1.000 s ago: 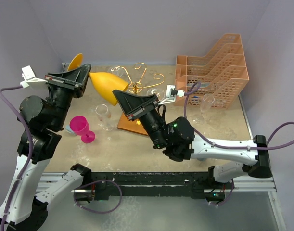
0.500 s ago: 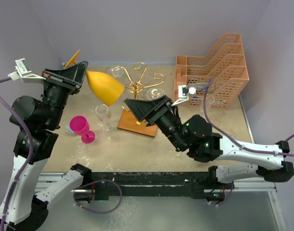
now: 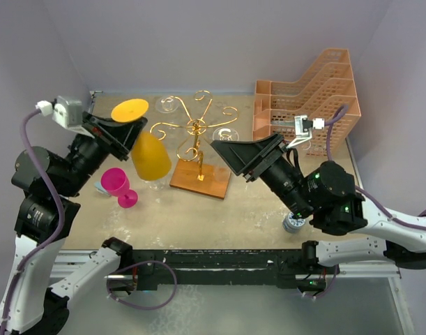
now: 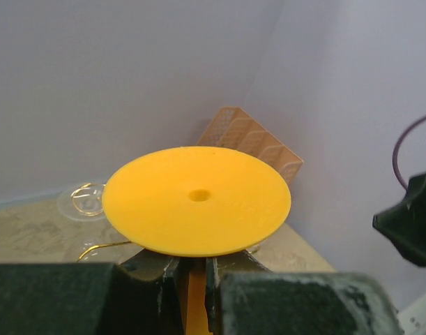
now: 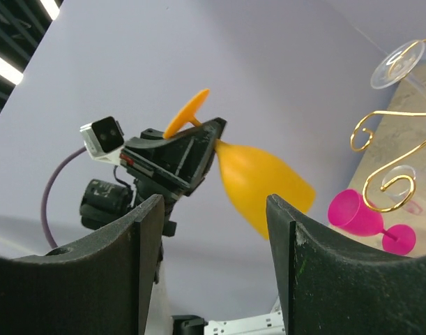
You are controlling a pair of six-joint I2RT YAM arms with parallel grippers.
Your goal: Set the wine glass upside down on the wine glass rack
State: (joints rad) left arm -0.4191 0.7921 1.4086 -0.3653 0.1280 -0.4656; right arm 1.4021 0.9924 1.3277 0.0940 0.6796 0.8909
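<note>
With my left fingers (image 3: pixel 129 132) pinching the inverted wine glass (image 3: pixel 150 157) by its stem, right fingers (image 3: pixel 244 153) spread empty, I must slide it level onto a rack (image 3: pixel 195 129) arm.

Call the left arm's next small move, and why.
Probably shift the yellow glass right, toward the nearest curled arm of the rack. The left gripper is shut on its stem; the glass hangs foot up, bowl down, beside the rack, not on it. The right gripper is open, empty.
</note>
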